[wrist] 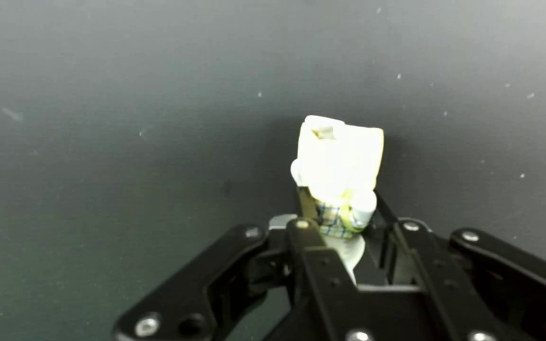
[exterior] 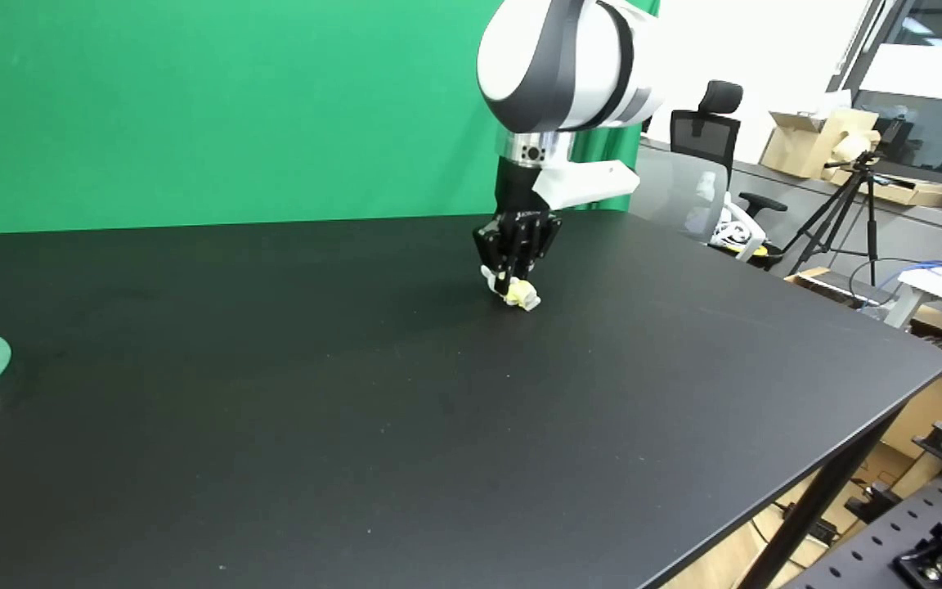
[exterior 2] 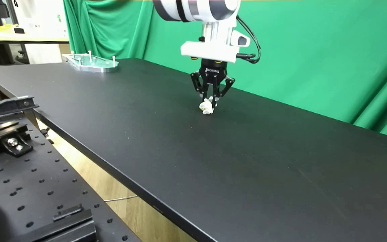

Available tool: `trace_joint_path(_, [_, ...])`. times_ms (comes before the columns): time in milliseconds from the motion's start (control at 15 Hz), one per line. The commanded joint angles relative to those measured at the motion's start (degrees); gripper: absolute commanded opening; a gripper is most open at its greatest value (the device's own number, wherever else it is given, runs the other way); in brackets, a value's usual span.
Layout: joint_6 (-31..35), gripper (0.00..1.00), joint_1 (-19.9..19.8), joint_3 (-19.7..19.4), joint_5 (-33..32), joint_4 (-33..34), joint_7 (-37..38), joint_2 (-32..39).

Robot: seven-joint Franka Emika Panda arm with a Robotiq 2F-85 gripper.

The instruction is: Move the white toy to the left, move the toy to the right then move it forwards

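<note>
White toy (exterior: 523, 294), in an exterior view: pinched at mid-length by end effector (exterior: 512, 282), ends projecting either side. In an exterior view: blocky end (exterior 2: 206, 108) juts past the fingers (exterior 2: 204, 95). Wrist view: long axis between fingers, narrow end beneath end effector.

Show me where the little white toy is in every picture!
In an exterior view: white toy, just right of the middle.
In an exterior view: white toy, slightly right of and above the middle.
Wrist view: white toy, right of the middle.
Shared landmark: the black hand gripping it.
</note>
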Motion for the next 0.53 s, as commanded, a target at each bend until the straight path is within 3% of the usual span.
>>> trace_joint_path(0, [3.34,0.07,2.18,-2.47,-0.82,-10.64,5.01,-7.33])
trace_joint_path(467, [12.41,0.07,8.9,-9.67,-2.74,-23.41,14.39,-12.36])
